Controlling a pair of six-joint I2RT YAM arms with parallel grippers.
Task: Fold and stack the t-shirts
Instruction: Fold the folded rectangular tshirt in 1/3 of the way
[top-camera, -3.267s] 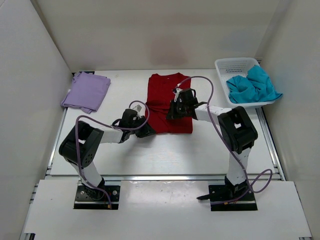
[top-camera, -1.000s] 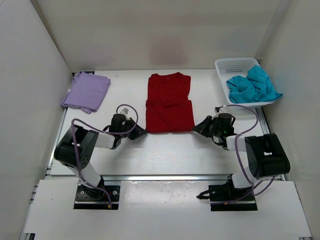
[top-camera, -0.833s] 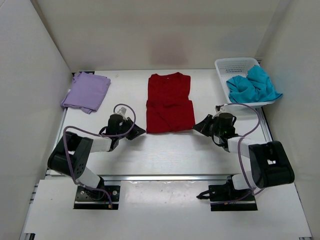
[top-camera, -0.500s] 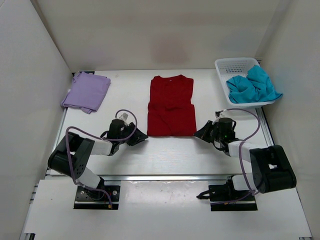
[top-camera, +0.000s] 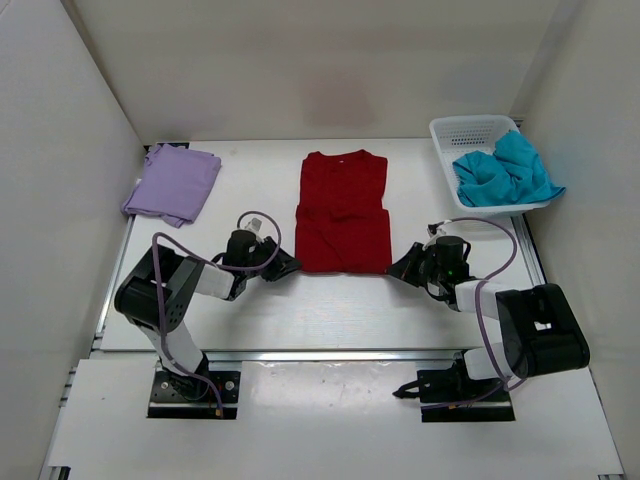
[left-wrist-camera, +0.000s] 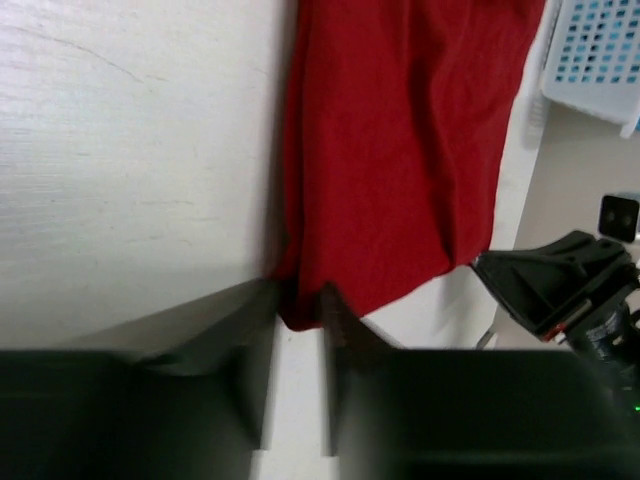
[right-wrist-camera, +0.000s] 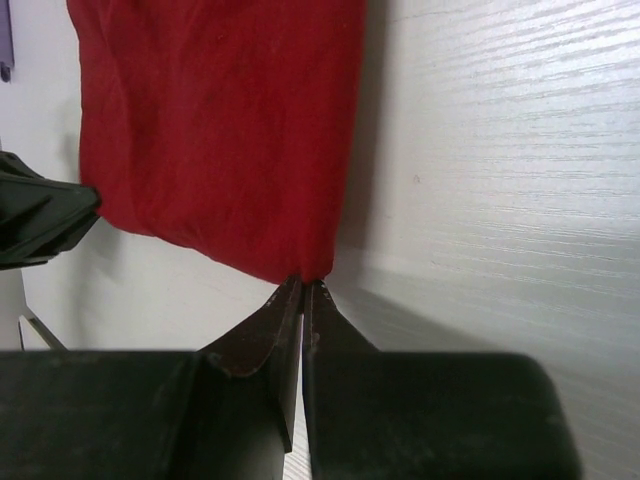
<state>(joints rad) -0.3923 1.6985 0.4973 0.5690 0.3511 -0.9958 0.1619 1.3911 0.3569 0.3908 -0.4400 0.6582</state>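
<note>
The deep red t-shirt (top-camera: 342, 212) lies flat in the middle of the table, sleeves folded in, hem towards me. My left gripper (top-camera: 290, 266) is at its near left corner. In the left wrist view the jaws stand slightly apart, closed on that corner (left-wrist-camera: 303, 310). My right gripper (top-camera: 397, 268) is at the near right corner. Its jaws are almost together, pinching the very tip of the cloth (right-wrist-camera: 305, 272). The lavender t-shirt (top-camera: 174, 183) lies folded at the far left. The teal t-shirt (top-camera: 505, 170) is bunched in the basket.
The white lattice basket (top-camera: 461, 131) stands at the far right and also shows in the left wrist view (left-wrist-camera: 598, 55). White walls close in the table on the left, back and right. The table's front rail runs just before the arm bases.
The right gripper left the middle of the red shirt and moved to its near right corner. The shirt then slid a little towards me. The left elbow has shifted since half a second ago.
</note>
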